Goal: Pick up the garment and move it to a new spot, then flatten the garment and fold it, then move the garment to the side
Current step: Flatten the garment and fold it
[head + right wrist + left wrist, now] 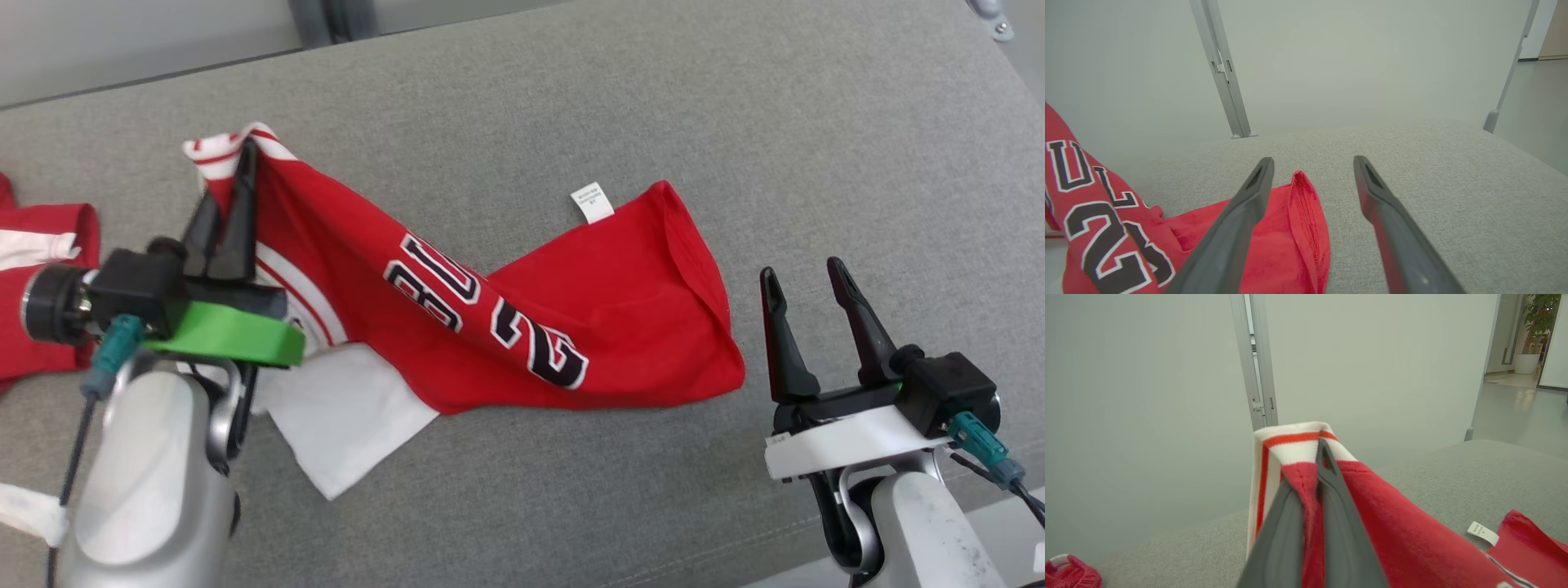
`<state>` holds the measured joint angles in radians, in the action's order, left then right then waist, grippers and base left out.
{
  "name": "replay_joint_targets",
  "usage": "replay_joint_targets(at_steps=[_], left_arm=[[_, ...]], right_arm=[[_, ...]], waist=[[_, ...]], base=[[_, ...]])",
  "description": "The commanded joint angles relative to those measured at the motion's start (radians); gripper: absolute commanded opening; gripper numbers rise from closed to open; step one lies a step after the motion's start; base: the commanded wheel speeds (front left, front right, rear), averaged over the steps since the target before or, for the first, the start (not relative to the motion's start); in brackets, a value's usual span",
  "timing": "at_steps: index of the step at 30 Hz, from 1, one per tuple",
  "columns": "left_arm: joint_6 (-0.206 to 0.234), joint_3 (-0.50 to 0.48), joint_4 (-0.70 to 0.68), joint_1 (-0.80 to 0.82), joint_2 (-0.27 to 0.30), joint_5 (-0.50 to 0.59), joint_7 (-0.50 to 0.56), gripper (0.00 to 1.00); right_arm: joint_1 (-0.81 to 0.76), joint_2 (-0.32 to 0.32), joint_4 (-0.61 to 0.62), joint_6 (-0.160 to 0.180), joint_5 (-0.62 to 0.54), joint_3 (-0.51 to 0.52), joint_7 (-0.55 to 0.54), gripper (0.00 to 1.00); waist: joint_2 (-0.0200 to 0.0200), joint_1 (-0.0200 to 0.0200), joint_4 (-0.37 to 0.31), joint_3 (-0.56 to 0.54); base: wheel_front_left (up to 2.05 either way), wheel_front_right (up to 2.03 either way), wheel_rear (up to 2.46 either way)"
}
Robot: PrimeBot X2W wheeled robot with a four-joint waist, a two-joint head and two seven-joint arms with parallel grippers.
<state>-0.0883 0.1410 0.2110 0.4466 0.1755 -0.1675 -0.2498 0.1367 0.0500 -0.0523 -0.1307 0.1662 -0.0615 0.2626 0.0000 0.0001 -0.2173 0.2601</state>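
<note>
While left tool [245,151] clamps striped trim [1290,439] of garment [490,318], right tool [802,269] gapes empty; its wrist view frames red hem [1306,212].

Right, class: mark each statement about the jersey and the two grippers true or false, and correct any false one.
1. The left gripper is shut on the jersey. True.
2. The right gripper grips the jersey. False: it is open and holds nothing.
3. The jersey lies flat. False: it is twisted, with one end lifted.
4. A white tag sticks out of the jersey. True.
5. The surface is bare wood. False: it is grey fabric.
</note>
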Motion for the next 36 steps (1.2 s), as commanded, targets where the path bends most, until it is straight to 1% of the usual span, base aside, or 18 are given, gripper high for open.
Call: replay_joint_targets(at_steps=[1,5,9,13,15,16,20,25,27,31,36], left_arm=[[0.008,-0.023,0.052,0.055,0.019,0.003,-0.009,0.0],[0.026,-0.076,0.206,0.163,0.063,0.005,-0.016,0.0],[0.04,-0.103,0.315,0.243,0.095,0.011,-0.016,0.0],[0.044,-0.118,0.415,0.292,0.118,0.01,-0.016,0.01],[0.038,-0.122,0.459,0.312,0.122,0.0,-0.016,0.47],[0.033,-0.122,0.477,0.319,0.122,-0.004,-0.016,1.0],[0.013,-0.133,0.509,0.331,0.12,-0.031,-0.016,1.0],[-0.012,-0.147,0.446,0.27,0.097,-0.066,-0.015,1.0],[-0.018,-0.152,0.402,0.234,0.088,-0.078,-0.015,1.0],[-0.025,-0.165,0.278,0.108,0.051,-0.097,-0.015,1.0],[-0.027,-0.171,0.11,-0.089,-0.022,-0.108,-0.015,1.0]], right_arm=[[0.02,0.001,0.008,0.0,0.006,0.0,0.003,1.0],[0.038,0.001,0.015,0.0,0.014,0.002,0.003,1.0],[0.05,0.001,0.021,0.0,0.027,0.003,0.003,1.0],[0.061,0.001,0.021,0.0,0.037,0.002,0.003,1.0],[0.063,0.001,0.019,0.0,0.037,0.006,0.003,1.0],[0.064,0.001,0.018,0.0,0.036,0.009,0.003,1.0],[0.064,0.001,0.018,0.0,0.019,0.024,0.003,1.0],[0.047,0.001,0.011,0.0,-0.008,0.047,0.003,1.0],[0.035,0.001,0.004,0.0,-0.022,0.06,0.003,1.0],[0.005,0.001,-0.02,0.0,-0.043,0.087,0.003,1.0],[-0.029,0.001,-0.093,0.0,-0.053,0.08,0.003,1.0]], waist=[[0.0,-0.0001,-0.072,0.085],[0.0,-0.0001,-0.105,0.137],[0.0,-0.0001,-0.124,0.175],[0.0,-0.0001,-0.131,0.192],[0.0,-0.0001,-0.13,0.193],[0.0,-0.0001,-0.127,0.192],[0.0,-0.0001,-0.104,0.173],[0.0,-0.0001,-0.052,0.121],[0.0,-0.0001,-0.028,0.094],[0.0,-0.0001,0.019,0.036],[0.0,-0.0001,0.077,-0.021]], base=[[0.0,0.0,0.0],[0.0,0.0,0.0],[0.0,0.0,0.0],[0.0,0.0,0.0],[0.0,0.0,0.0],[0.0,0.0,0.0],[0.0,0.0,0.0],[0.0,0.0,0.0],[0.0,0.0,0.0],[0.0,0.0,0.0],[0.0,0.0,0.0]])
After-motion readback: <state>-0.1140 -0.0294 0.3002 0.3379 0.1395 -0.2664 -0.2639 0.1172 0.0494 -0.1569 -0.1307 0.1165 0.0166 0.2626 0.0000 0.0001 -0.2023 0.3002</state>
